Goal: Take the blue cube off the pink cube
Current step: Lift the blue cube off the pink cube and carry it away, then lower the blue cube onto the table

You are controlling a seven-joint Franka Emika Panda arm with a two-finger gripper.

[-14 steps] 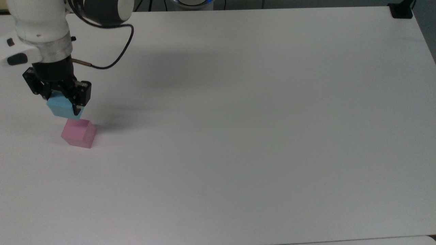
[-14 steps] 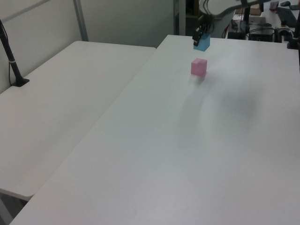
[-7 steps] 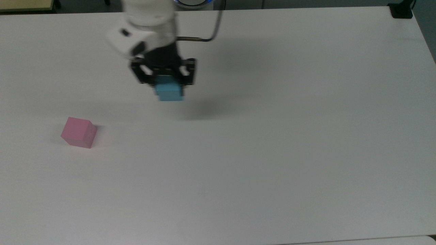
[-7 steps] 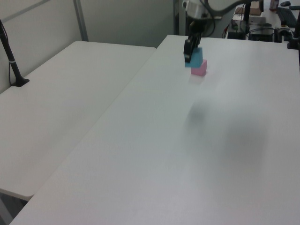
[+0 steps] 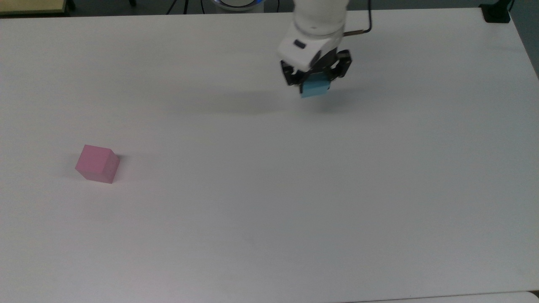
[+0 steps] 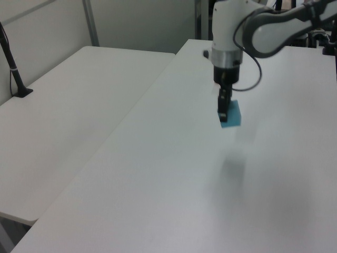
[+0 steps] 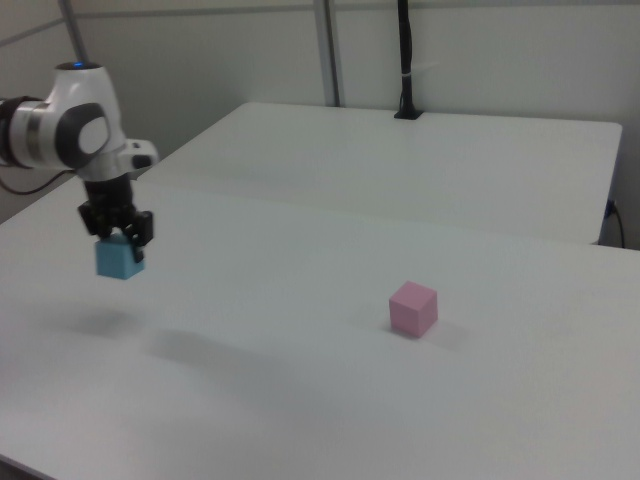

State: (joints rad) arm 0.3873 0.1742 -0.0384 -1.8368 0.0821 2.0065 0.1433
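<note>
Since a second ago, gripper [image 5: 315, 84] has been carrying the blue cube [image 5: 314, 89] away from the pink cube [image 5: 97, 163], from right above it to well apart toward the top view's right and upper side. Pink cube is staying put, same spot on the surface [image 5: 269, 210].

Fingers are clamping on the blue cube, one on each side, and the cube is hanging just under them, clear of the surface; its shadow is sitting apart beneath it in the right view [image 7: 121, 259]. In the left view the cube [image 6: 230, 115] is tilting slightly in the grip.

Relation that counts: blue cube is directly below the fingers, bare surface directly below the cube, pink cube [image 7: 413, 307] well off to the right view's right. Nothing is lying between cube and surface. Lift-off looks done; judging from this, what's left is carrying the cube further across the table, then a descent and a release, and a drop from this height could make the cube bounce or roll.

Surface is plain white, matte. A second white table [image 6: 68, 110] is butting against it in the left view. Beyond it a black pole [image 7: 405, 60], grey partition walls [image 7: 480, 50].
</note>
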